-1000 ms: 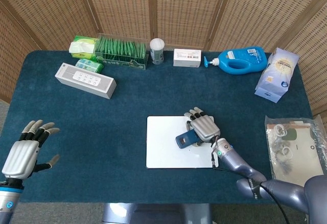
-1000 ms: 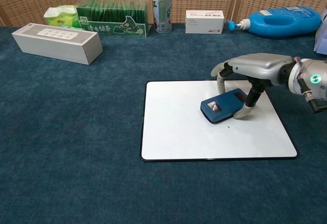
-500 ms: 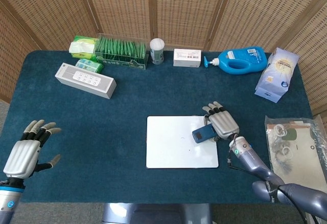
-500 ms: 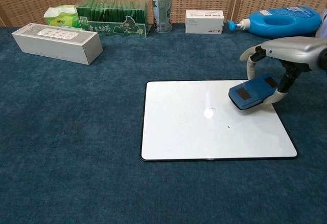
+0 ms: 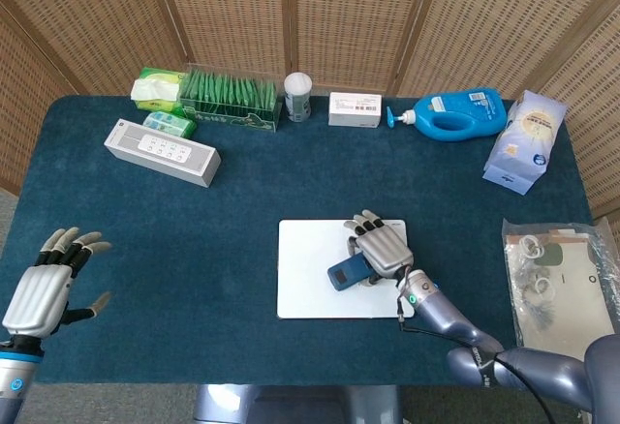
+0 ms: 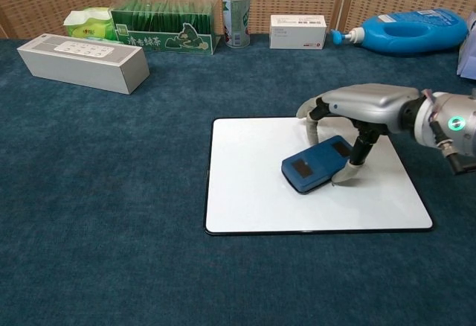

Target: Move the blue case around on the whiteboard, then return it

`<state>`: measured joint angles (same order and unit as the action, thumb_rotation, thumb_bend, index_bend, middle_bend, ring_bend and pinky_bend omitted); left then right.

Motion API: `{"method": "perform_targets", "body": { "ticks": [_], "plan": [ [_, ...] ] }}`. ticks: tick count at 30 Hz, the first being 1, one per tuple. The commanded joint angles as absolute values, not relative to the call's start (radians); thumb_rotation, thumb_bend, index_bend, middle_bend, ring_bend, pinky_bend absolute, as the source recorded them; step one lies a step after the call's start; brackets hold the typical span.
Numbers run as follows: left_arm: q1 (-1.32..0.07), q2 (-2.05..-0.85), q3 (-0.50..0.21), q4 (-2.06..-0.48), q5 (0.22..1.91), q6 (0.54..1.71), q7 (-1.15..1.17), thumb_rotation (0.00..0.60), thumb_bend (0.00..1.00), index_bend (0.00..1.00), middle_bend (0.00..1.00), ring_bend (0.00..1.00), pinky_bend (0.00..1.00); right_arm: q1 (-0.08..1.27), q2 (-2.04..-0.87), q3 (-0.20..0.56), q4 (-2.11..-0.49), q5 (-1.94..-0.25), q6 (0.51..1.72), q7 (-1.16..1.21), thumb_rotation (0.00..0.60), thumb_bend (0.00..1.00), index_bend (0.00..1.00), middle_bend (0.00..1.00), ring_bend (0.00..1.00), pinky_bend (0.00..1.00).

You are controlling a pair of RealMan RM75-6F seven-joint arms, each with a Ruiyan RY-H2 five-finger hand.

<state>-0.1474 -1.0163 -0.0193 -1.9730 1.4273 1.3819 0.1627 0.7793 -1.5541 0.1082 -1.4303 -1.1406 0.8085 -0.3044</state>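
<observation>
The blue case (image 6: 315,164) lies on the whiteboard (image 6: 245,199), near its middle and slightly right; in the head view the blue case (image 5: 344,273) pokes out to the left from under my right hand (image 5: 382,247). My right hand (image 6: 357,110) arches over the case's right end, gripping it between thumb and fingers. The whiteboard (image 5: 302,284) sits on the dark blue table. My left hand (image 5: 44,286) hovers at the table's near left corner, fingers spread, holding nothing.
Along the far edge stand a grey power strip box (image 5: 162,152), tissues (image 5: 160,86), a green packet box (image 5: 231,97), a white jar (image 5: 297,96), a small white box (image 5: 355,109) and a blue bottle (image 5: 455,114). A pale carton (image 5: 523,140) and a plastic bag (image 5: 562,279) lie at the right.
My right hand slid the blue case from the whiteboard's right edge back leftward to its middle. One second ago it was near the middle too. The left hand barely moved.
</observation>
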Motion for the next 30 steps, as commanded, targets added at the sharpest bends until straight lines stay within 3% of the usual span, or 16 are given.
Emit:
{"method": "perform_targets", "body": {
  "ticks": [1, 22, 30],
  "plan": [
    [-0.147, -1.015, -0.019, -1.972, 1.429, 1.383, 0.163, 0.600, 0.33, 0.23, 0.19, 0.07, 0.00, 0.792, -1.581, 0.105, -1.403, -1.127, 0.794, -0.321, 0.600, 0.00, 0.61, 0.14, 0.00, 0.00],
    [-0.167, -1.031, -0.027, -1.989, 1.437, 1.367, 0.191, 0.600, 0.33, 0.23, 0.19, 0.07, 0.00, 0.715, -1.436, 0.069, -1.437, -1.114, 0.853, -0.311, 0.600, 0.00, 0.61, 0.14, 0.00, 0.00],
    [-0.165, -1.032, -0.025, -1.988, 1.440, 1.372, 0.188, 0.600, 0.33, 0.23, 0.19, 0.07, 0.00, 0.723, -1.438, 0.077, -1.470, -1.135, 0.852, -0.311, 0.600, 0.00, 0.61, 0.14, 0.00, 0.00]
  ]
}}
